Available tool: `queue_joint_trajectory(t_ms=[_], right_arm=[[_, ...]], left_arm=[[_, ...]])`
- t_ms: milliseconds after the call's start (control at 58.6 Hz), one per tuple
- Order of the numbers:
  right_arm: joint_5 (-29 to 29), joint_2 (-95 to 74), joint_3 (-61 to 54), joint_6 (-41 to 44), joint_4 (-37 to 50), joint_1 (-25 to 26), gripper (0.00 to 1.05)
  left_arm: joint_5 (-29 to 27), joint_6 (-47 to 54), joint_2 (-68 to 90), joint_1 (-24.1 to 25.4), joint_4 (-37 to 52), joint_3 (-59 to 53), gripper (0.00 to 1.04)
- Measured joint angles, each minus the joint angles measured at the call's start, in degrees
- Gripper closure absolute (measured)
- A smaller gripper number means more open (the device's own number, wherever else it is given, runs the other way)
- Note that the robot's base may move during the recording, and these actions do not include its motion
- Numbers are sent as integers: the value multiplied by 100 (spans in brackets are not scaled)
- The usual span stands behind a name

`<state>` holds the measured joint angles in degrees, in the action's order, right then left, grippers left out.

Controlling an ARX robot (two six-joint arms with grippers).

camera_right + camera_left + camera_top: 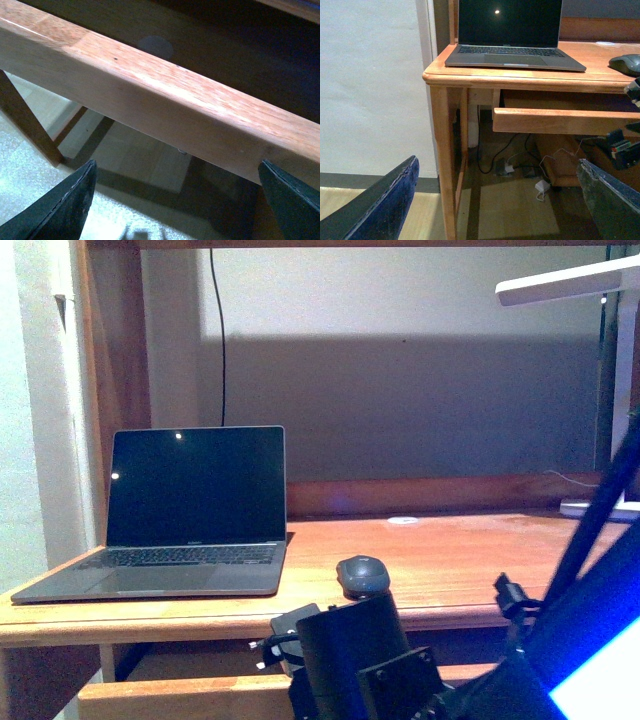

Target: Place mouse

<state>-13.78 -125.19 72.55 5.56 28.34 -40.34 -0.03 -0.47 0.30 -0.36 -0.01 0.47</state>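
The small dark grey oval mouse (362, 574) of smooth matte plastic sits on the warm-toned wooden desk (450, 570), just below the centre of the front view, close to the desk's front edge. Nothing touches it. Just to its left in that frame stands the open grey laptop (190, 515) with a black screen, occupying the left-centre of the picture. A small flat white disc (403, 521) lies farther back on the desktop, above and slightly right of the mouse. A white lamp head (565, 285) juts in at the upper right corner, and a thin black cable (220, 335) hangs down the wall at upper left.

In the left wrist view the mouse (626, 64) appears at the right edge, on the desktop, and the laptop (512, 35) fills the top centre. The left gripper (495, 200) has its two dark fingers (385, 205) spread wide apart in the lower corners, holding nothing, with floor and cables between them.

In the right wrist view the right gripper (175, 200) is likewise spread wide and empty, its fingers (60, 210) in the lower corners, under a reddish wooden rail (160, 105) that crosses the frame diagonally.
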Motion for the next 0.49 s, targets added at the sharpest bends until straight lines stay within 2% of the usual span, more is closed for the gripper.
queue_joint_trajectory(t_ms=[256, 494], right_arm=[[-90, -448, 846, -162, -173, -105, 7], [28, -249, 461, -321, 79, -90, 7]], left_arm=[[0, 0, 0, 0, 0, 0, 8], [0, 0, 0, 0, 0, 0, 8]])
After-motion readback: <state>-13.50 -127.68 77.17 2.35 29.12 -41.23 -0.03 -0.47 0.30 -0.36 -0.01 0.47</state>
